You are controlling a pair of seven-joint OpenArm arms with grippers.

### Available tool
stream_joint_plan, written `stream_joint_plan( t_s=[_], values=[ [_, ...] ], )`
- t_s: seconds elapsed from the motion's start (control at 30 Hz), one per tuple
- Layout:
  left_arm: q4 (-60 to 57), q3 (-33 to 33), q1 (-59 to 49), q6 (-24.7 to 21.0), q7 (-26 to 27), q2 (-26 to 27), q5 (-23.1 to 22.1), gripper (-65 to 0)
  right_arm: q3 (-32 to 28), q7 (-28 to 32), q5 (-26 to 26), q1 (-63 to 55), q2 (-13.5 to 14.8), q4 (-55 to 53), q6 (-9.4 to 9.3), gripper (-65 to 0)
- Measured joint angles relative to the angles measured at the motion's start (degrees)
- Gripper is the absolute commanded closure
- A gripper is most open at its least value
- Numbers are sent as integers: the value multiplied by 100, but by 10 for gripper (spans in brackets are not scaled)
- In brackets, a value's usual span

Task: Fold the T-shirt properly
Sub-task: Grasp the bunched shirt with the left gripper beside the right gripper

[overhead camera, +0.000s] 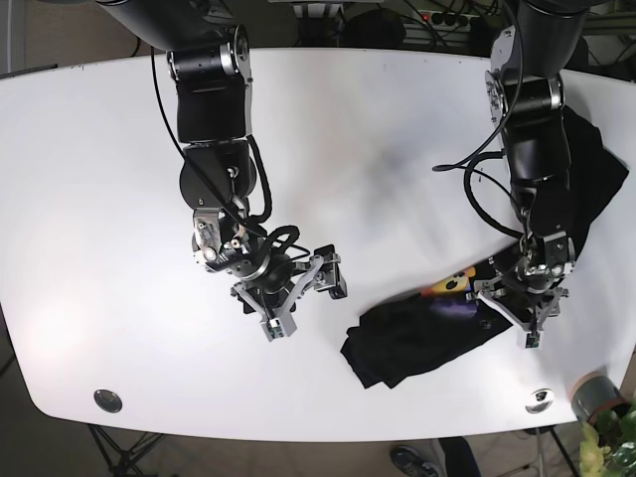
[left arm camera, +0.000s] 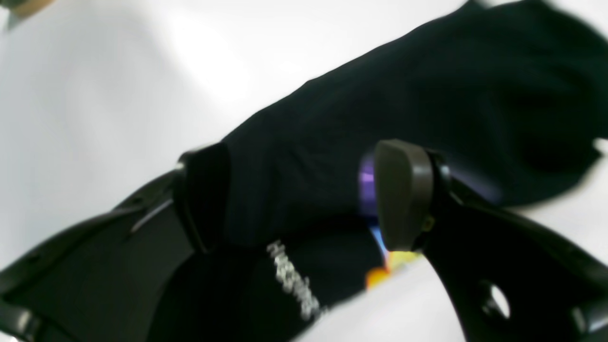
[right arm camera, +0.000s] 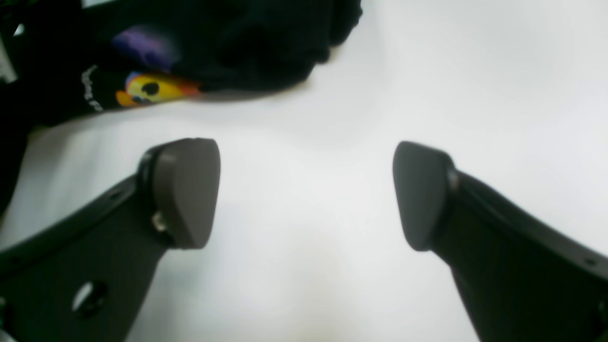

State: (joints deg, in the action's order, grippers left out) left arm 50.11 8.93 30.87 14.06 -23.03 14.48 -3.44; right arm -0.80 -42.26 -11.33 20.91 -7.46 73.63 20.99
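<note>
- The T-shirt [overhead camera: 437, 333] lies bunched on the surface [overhead camera: 397, 149], near my left claw [overhead camera: 517, 308].
- Left claw gapes above cloth; a thick grab can drag the heap.
- Right claw [right arm camera: 306, 190] is wide apart, empty.

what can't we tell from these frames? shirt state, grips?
- T-shirt: crumpled; base view too small for sleeves or collar, and part lies under the left arm.
- Shirt print: blurred, and the wrist views cut it off.
- Left hand: fingers hover open above the cloth; no grip.
- Right hand: open over bare table.
</note>
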Motion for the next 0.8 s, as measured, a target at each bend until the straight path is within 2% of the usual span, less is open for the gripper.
stream_joint_plan(
  t_s=[0.03, 0.07, 0.17, 0.37, 0.43, 0.57, 0.67, 0.8],
  values=[
    [-186, -28, 81, -63, 85, -22, 46, -444, 0, -2, 0, -9, 2, 11, 2, -533],
    [-485, -107, 188, -46, 435, 2, 17, -444, -2, -7, 9, -22, -2, 15, -2, -533],
    [-1281, -350, 398, -52, 962, 13, -4, -446, -4, 13, 0, -57, -11, 50, 11, -533],
    [-2188, -704, 485, -57, 1360, -96, -76, -446, 0, 0, -22, -181, -15, 212, 0, -533],
    [-2238, -695, 516, 151, 1340, -164, -33, -446, 15, 0, -26, -197, -15, 273, 17, -533],
    [-2194, -719, 356, 903, 1449, -348, -28, -440, 289, -2, -44, -177, -31, 299, 39, -533],
    [-2131, -717, 181, 1051, 1829, -505, -85, -440, 490, 0, -35, -179, -2, 321, 37, -533],
    [-2100, -817, 72, 1040, 1856, -675, -92, -439, 765, -61, -26, -236, 87, 623, 37, -533]
  ],
)
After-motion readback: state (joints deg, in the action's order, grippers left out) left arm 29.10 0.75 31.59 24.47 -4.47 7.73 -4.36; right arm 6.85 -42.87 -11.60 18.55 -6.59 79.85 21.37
